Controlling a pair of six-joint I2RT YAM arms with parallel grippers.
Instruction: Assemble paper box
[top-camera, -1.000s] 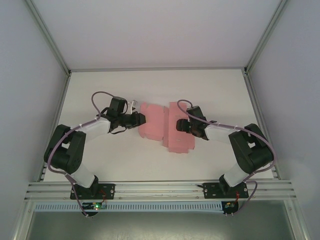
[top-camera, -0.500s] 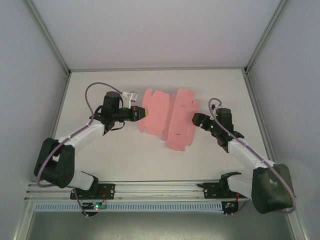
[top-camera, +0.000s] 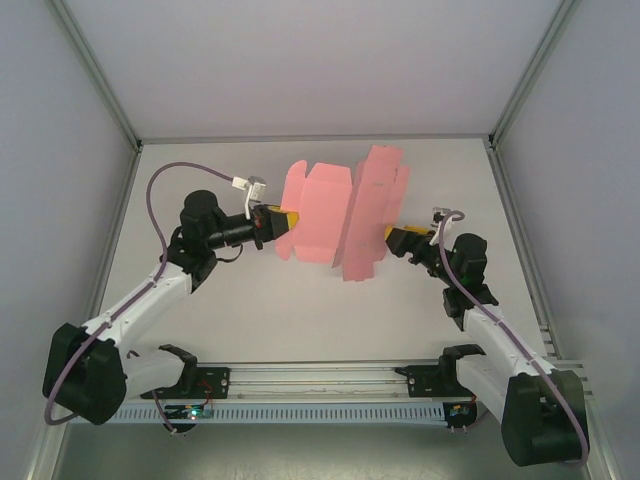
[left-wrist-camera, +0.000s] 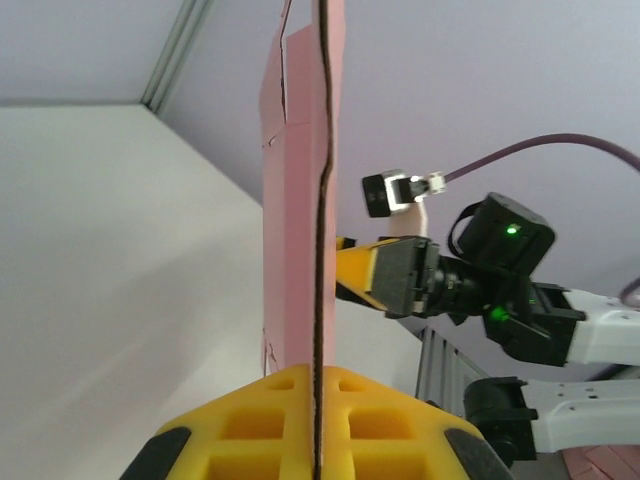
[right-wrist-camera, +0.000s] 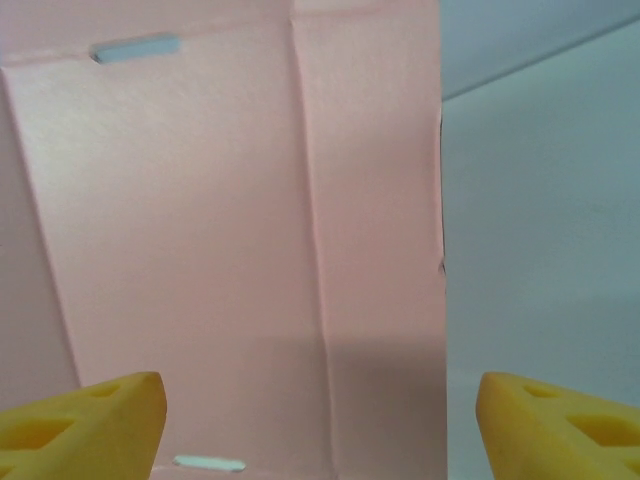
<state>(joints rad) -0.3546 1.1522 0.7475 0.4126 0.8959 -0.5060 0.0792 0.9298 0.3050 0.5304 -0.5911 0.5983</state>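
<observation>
The left gripper is clamping the left edge of the paper box, which is a creased pink sheet with flaps. The sheet is now standing up off the table, tilting, with its far flaps raised toward the back wall. A second ago it was lying flat with both grippers resting on it, and half a second ago it was only starting to lift. In the left wrist view the yellow fingers are pressing shut on the card, which is running straight up from them, edge-on. The left arm is reaching further out than before, its elbow having dropped toward the near-left corner. The right gripper has risen and moved slightly to the right. It is now pointing back at the sheet's right edge from just beside it, and contact there cannot be told. In the right wrist view its fingertips are sitting wide apart with nothing pinched between them. The pink panel, with its creases and slots, is facing the right gripper.
</observation>
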